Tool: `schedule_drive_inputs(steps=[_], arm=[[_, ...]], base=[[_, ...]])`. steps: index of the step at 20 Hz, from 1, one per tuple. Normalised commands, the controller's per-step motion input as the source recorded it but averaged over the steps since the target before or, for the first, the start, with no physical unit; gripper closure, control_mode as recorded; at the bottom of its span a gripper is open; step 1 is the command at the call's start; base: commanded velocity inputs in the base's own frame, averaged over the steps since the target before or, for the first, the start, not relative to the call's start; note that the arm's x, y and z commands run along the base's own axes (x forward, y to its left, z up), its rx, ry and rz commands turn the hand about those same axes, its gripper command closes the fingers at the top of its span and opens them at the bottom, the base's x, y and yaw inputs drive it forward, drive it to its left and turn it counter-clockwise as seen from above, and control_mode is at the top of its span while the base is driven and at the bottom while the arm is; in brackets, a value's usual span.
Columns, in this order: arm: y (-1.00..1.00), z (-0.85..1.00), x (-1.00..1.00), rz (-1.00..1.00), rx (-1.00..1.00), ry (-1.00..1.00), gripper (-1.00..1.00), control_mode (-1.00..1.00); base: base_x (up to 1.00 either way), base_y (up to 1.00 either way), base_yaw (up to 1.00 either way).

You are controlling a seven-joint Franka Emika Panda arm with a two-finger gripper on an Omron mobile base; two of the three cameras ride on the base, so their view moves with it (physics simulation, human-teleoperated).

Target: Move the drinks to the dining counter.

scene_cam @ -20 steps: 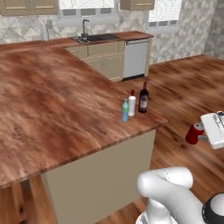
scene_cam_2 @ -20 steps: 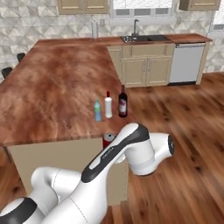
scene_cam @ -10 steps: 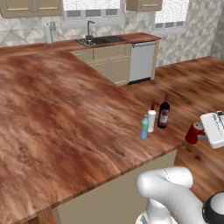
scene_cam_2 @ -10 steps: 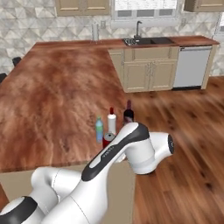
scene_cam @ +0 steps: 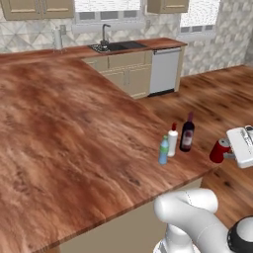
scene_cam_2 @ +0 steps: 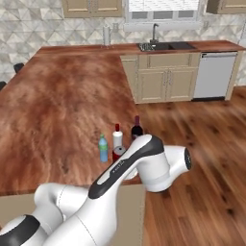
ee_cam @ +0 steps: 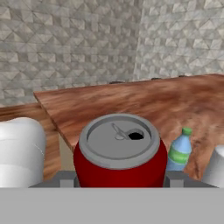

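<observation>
My gripper [ee_cam: 119, 177] is shut on the short red can [ee_cam: 119, 153], a grey finger tip [ee_cam: 65, 178] at each side of it. In the left base view the can [scene_cam: 219, 150] hangs just past the right corner of the dining counter [scene_cam: 74, 138], level with its top. Three drinks stand upright near that corner: the blue-green bottle [scene_cam: 163, 149], the white bottle [scene_cam: 172, 140] and the dark wine bottle [scene_cam: 187, 133]. From the right base view, the can [scene_cam_2: 118, 153] peeks out behind my arm, close to the same bottles [scene_cam_2: 117, 137] on the counter [scene_cam_2: 62, 110].
A narrower counter with a sink [scene_cam: 116, 46] and a steel dishwasher [scene_cam: 163, 70] runs along the back wall. Wooden floor [scene_cam_2: 211, 144] lies to the right of the dining counter. The blue-green bottle [ee_cam: 179, 151] stands right of the can in the hand view.
The whole picture has shifted: the base has driven closer to the dining counter's corner. The bottles stand where they were, and the can stays in my gripper.
</observation>
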Motion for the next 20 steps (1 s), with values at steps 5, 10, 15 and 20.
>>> schedule_drive_inputs(steps=[5,10,15,20], arm=[[0.00,0.00,0.00,0.00,0.00,0.00,1.00,1.00],[0.00,0.00,0.00,0.00,0.00,0.00,1.00,1.00],[0.00,0.00,0.00,0.00,0.00,0.00,1.00,1.00],[0.00,0.00,0.00,0.00,0.00,0.00,1.00,1.00]], base=[[0.16,-0.37,0.10],[0.02,-0.01,0.02],[0.00,0.00,0.00],[0.00,0.00,0.00]])
